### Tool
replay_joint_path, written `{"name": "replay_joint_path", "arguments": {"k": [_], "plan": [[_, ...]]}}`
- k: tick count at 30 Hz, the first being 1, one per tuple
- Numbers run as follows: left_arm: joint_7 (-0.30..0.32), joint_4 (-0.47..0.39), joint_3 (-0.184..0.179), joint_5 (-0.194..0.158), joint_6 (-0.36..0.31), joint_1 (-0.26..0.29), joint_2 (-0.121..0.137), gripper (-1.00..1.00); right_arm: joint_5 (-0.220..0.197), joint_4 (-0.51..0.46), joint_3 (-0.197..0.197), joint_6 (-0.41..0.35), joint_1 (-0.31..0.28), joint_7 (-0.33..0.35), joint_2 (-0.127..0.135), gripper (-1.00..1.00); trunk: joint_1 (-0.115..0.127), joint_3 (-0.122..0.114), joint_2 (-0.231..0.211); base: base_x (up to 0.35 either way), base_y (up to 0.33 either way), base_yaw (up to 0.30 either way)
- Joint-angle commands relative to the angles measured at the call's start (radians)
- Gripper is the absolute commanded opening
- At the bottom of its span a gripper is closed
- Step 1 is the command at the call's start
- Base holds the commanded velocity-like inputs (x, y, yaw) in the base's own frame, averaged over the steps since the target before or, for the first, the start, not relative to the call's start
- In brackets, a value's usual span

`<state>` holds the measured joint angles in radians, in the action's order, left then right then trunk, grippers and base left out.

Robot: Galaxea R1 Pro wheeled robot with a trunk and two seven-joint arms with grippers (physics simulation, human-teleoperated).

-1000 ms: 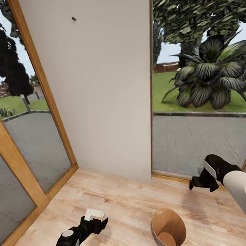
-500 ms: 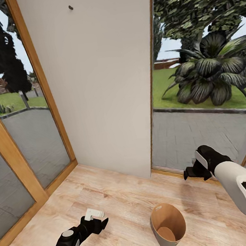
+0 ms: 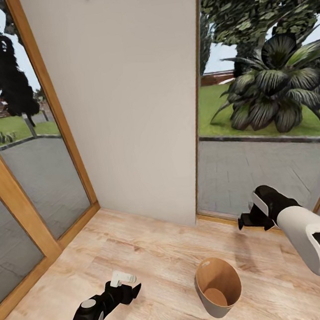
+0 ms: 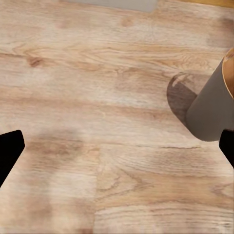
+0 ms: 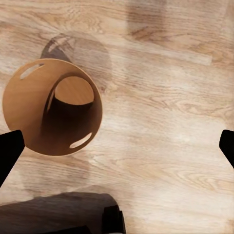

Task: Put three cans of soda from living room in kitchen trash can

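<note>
The tash can (image 3: 219,293) is standing upright on the warm wood-plank floor (image 3: 157,260), low in the head view and a little to the robot's right of centre, its grey outer wall tapering downward and its glossy brown inner wall open to the camera. From the right wrist camera, the bin (image 5: 52,106) is showing its round rim, two slot-shaped handle cutouts and a bare wooden bottom with nothing lying in it. The left wrist camera is catching just the grey side of the bin (image 4: 213,109) and its shadow on the planks. The right gripper (image 3: 249,218) is hanging above the floor, up and to the right of the bin and apart from it, with its dark fingertips (image 5: 9,148) spread wide at the edges of its own camera picture and nothing between them. The left gripper (image 3: 127,290) is hovering low to the left of the bin, well apart from it, its fingertips (image 4: 10,148) likewise parted and gripping nothing. Behind the bin a pale wall panel (image 3: 127,99) is rising between wood-framed glass doors (image 3: 40,159), through which paving, lawn, trees and a big leafy plant (image 3: 272,96) are showing.
</note>
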<state>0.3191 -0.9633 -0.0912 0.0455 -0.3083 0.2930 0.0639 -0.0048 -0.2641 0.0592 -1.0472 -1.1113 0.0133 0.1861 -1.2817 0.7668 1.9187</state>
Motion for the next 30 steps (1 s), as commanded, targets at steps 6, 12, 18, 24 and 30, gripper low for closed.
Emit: {"name": "replay_joint_path", "arguments": {"k": [6,12,18,24,30], "plan": [[0.0,0.0,-0.001,0.0,0.0,0.0,0.0,1.0,0.001,0.003,0.001,0.0,-0.001,-0.001,0.001,1.0,-0.023,0.028,0.042,0.0,0.0,0.0],[0.001,0.001,-0.001,0.0,0.0,0.0,0.0,1.0,0.001,0.003,0.0,0.0,-0.001,-0.001,0.0,1.0,-0.046,0.056,0.084,0.0,0.0,0.0],[0.001,0.001,-0.001,0.0,0.0,0.0,-0.001,1.0,0.001,0.002,-0.002,0.0,-0.001,-0.002,-0.001,1.0,-0.069,0.084,0.126,0.0,0.0,0.0],[0.002,0.002,-0.001,0.001,0.001,0.0,-0.001,1.0,0.0,-0.001,-0.002,0.0,-0.001,-0.007,-0.003,1.0,-0.092,0.112,0.168,0.0,0.0,0.0],[0.0,0.002,-0.001,0.002,0.023,0.0,-0.013,1.0,0.004,-0.012,-0.005,0.0,-0.001,-0.01,-0.017,1.0,-0.115,0.14,0.21,0.0,0.0,0.0]]}}
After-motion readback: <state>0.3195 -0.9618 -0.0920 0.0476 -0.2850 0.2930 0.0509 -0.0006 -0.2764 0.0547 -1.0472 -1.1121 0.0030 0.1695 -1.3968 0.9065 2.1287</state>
